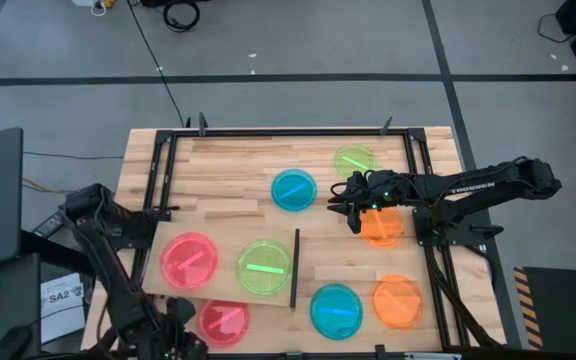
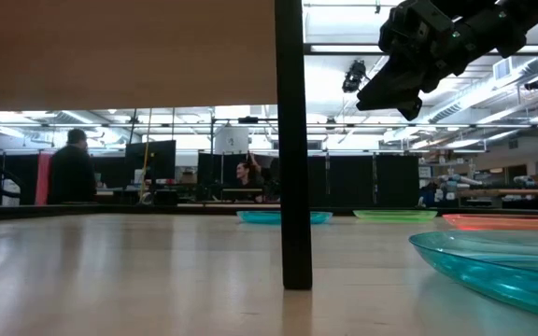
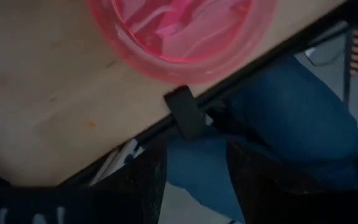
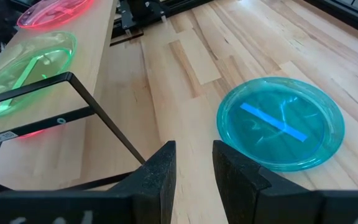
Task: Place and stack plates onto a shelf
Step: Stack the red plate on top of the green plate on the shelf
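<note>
Several translucent plates lie flat on the tabletop: a blue plate, a green plate, an orange plate, a second blue plate, a second orange plate and a pink plate. The shelf carries a pink plate and a green plate, beside its black strip. My right gripper hangs open and empty, high between the far blue and orange plates. My left gripper is open at the table's near edge, beside the near pink plate.
A black metal frame runs around the table and carries the arms. The shelf stands raised on thin black legs. Bare wood lies at the table's far left. A person's blue trouser leg shows past the near edge, and people are in the room behind.
</note>
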Motion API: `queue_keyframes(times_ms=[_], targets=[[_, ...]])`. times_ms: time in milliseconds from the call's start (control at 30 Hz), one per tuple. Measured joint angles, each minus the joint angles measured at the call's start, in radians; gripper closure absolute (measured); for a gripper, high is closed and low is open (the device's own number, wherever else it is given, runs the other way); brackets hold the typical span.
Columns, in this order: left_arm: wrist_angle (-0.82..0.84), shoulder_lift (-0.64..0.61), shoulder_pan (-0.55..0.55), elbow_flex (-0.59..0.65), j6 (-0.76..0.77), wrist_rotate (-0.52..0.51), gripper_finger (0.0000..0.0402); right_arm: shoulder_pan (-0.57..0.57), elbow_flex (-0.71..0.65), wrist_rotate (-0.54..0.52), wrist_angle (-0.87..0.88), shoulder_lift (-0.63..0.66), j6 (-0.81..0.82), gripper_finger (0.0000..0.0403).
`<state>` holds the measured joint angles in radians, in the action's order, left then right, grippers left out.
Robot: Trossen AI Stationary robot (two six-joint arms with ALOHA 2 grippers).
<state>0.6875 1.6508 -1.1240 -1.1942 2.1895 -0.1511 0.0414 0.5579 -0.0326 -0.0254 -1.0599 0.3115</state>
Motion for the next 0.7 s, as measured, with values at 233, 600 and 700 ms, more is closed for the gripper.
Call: queue_keyframes(times_ms=[233, 600, 700], targets=[[-0.003, 0.065, 0.0, 0.0, 0.027, 0.0, 0.023, 0.0, 0.0, 0.0, 0.0, 0.0, 0.0, 0.0291], [0.004, 0.132, 0.002, 0.001, 0.076, 0.0, 0.023, 0.0, 0.0, 0.0, 0.0, 0.0, 0.0, 0.0291], [0.006, 0.145, 0.007, 0.001, 0.081, -0.001, 0.023, 0.0, 0.0, 0.0, 0.0, 0.0, 0.0, 0.0291]])
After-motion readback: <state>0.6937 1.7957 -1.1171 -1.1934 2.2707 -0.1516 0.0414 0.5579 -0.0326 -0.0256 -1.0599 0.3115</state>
